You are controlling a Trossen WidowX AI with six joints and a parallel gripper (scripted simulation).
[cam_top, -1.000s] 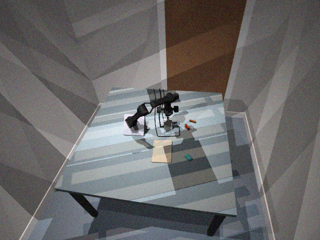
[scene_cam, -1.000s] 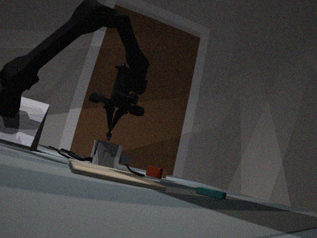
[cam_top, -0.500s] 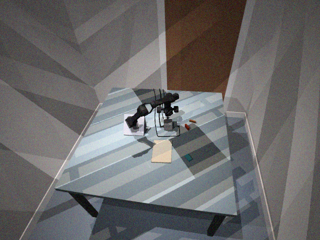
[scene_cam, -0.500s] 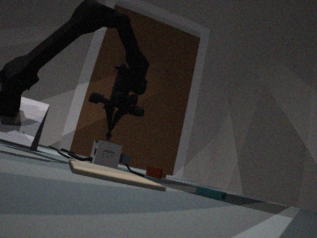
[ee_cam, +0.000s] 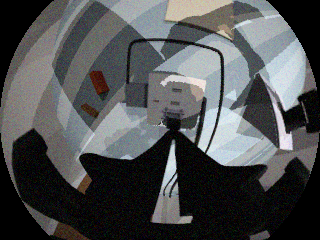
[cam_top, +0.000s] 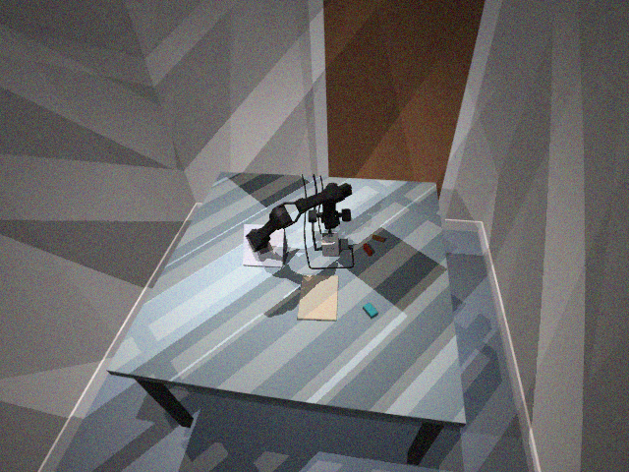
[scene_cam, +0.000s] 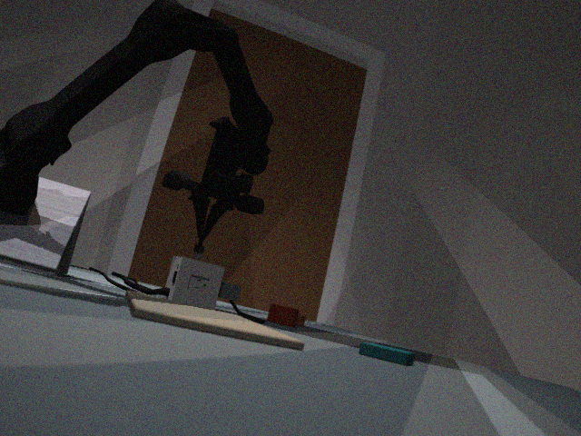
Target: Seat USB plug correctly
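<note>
The power cube (cam_top: 330,246) (scene_cam: 199,283) (ee_cam: 157,85) is a pale grey box standing on the table. Small slots show on its top in the wrist view. My gripper (cam_top: 330,231) (scene_cam: 200,242) (ee_cam: 174,135) points down over the top of the cube, its tips pinched together on the small dark USB plug (scene_cam: 199,249) (ee_cam: 173,121). In the exterior view a short lighter piece shows between the dark plug body and the cube's top. Whether its tip is inside the socket, and which way round it is, I cannot tell. The fingers hide part of the plug.
A grey block (cam_top: 343,244) (scene_cam: 231,291) (ee_cam: 136,95) sits against the cube's side. A black cable (cam_top: 330,267) (ee_cam: 175,41) loops around it. Red (cam_top: 368,249) (scene_cam: 282,314) (ee_cam: 99,82) and brown (cam_top: 378,237) (ee_cam: 90,110) blocks, a teal block (cam_top: 370,310) (scene_cam: 387,353) and a tan board (cam_top: 318,305) (scene_cam: 206,321) lie nearby.
</note>
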